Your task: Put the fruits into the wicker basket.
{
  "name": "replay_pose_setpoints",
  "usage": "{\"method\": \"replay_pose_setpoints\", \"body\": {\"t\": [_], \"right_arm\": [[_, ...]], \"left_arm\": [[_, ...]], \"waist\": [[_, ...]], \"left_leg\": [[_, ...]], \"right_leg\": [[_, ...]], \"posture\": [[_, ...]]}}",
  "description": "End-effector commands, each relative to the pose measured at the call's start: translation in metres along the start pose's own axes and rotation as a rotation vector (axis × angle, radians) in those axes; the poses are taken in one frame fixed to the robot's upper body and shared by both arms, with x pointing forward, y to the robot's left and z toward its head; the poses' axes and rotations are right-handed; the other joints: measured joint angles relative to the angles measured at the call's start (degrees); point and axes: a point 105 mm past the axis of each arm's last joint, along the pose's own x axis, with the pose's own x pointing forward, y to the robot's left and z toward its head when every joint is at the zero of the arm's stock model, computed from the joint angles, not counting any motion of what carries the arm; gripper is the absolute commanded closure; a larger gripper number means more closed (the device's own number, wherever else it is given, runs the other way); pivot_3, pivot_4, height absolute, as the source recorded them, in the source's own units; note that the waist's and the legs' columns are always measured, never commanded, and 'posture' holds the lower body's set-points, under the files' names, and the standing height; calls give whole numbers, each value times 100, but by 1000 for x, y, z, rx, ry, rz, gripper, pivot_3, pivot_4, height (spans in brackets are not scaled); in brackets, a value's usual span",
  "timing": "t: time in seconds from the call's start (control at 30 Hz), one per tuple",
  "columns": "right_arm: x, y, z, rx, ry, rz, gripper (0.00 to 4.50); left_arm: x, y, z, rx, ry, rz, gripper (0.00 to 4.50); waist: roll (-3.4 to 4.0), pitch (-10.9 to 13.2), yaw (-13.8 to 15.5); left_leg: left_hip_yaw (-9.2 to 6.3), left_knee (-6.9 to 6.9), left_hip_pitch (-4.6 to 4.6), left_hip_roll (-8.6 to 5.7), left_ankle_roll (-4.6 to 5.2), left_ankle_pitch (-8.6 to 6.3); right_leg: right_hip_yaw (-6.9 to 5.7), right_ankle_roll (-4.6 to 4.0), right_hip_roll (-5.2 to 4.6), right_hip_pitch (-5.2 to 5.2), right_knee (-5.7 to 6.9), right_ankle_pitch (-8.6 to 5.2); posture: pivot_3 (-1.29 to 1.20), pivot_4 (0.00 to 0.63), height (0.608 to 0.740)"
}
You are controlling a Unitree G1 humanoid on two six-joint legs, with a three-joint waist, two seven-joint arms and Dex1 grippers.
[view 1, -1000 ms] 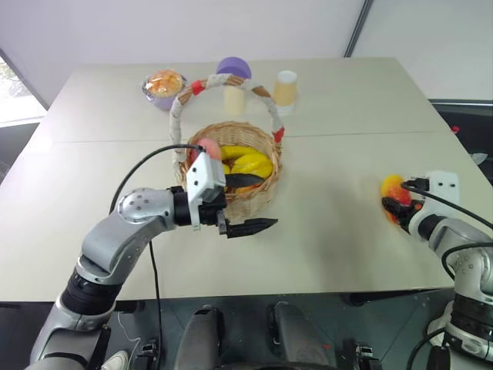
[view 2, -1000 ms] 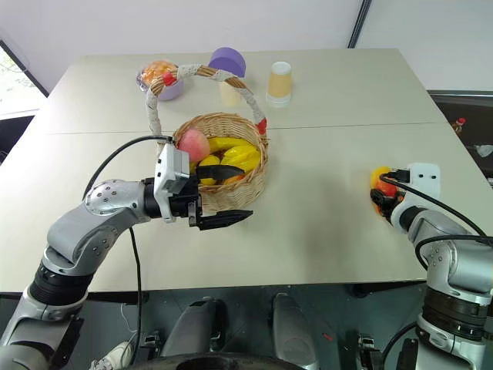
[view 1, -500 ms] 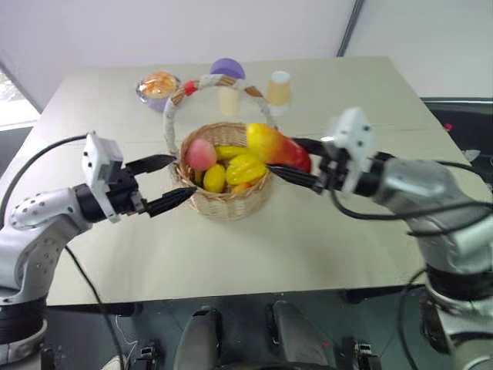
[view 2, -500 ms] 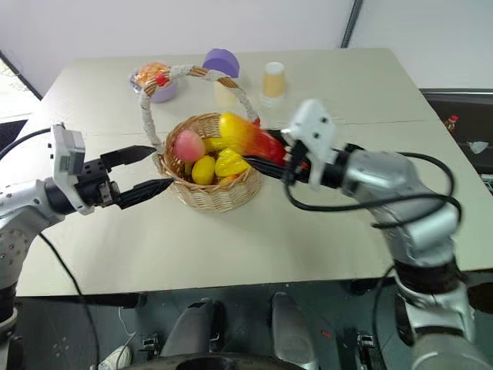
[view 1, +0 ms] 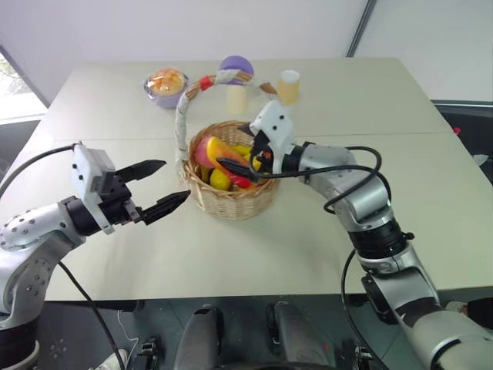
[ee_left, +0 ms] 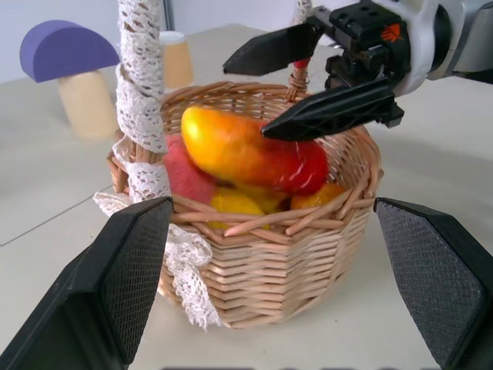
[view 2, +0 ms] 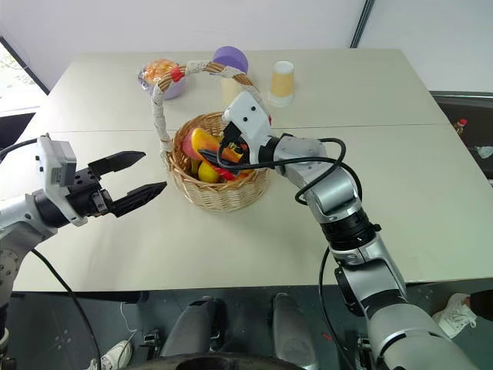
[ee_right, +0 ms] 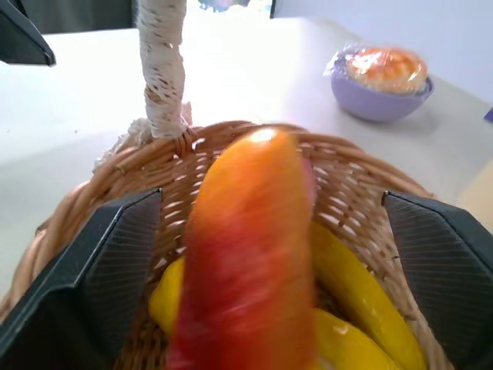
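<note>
The wicker basket (view 1: 231,202) stands mid-table, its white-wrapped handle (view 1: 182,116) arching over it. The red-orange-yellow mango (ee_left: 246,150) lies inside on top of the other fruits, free of any finger. Beneath it are the pink peach (ee_left: 181,176) and a yellow lemon (ee_left: 231,203). My right gripper (ee_left: 245,99) hovers over the basket, open, with the mango just under its spread fingers (ee_right: 100,277). My left gripper (view 1: 158,187) is open and holds nothing, a short way left of the basket and pointing at it.
At the back of the table stand a purple bowl with an orange bun (view 1: 166,83), a purple-capped mushroom toy (view 1: 235,69) and a paper cup (view 1: 289,86). A seam runs across the table behind the basket.
My right arm carried the mango from the table's right side to the basket, opened and let it go. My left gripper drew back to the left of the basket.
</note>
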Motion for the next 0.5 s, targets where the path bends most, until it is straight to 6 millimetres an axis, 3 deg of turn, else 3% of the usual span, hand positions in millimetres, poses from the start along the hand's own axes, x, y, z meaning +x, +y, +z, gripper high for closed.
{"method": "replay_pose_setpoints", "body": {"t": [0.03, 0.13, 0.27, 0.37, 0.5], "right_arm": [[-35, 12, 32, -75, -153, 97, 50], [-75, 29, 31, -48, -164, 192, 50], [-103, 14, 18, 67, -125, 63, 50], [-101, 1, 3, 110, -92, -43, 50], [-80, -29, -14, 168, -107, -228, 50]], "left_arm": [[2, -2, 13, 36, -53, -14, 0], [6, -2, 11, 21, -59, -35, 0], [13, 0, 10, 2, -71, -63, 0], [19, 0, 10, -5, -78, -82, 0], [27, -1, 11, -11, -90, -100, 0]], "waist": [[0, 0, 11], [-1, 0, 77], [-3, -1, -4], [-2, -1, -32], [-3, -1, -39]], "left_leg": [[0, 0, 0, 0, 0, 0], [-11, -2, -2, 0, 3, -2], [-3, 0, 4, -1, 7, -4], [5, 0, 25, 0, 5, -3], [10, 0, 34, 9, 2, -1]], "right_leg": [[0, 0, 2, 0, 0, 0], [-11, -1, -3, 10, -7, 0], [-6, 2, -7, 16, -12, 1], [0, 0, 14, 24, -3, 0], [3, -5, 36, 23, 15, -3]], "posture": [[0, 150, 740], [0, 150, 740], [0, 150, 740], [0, 150, 740], [0, 150, 740]]}}
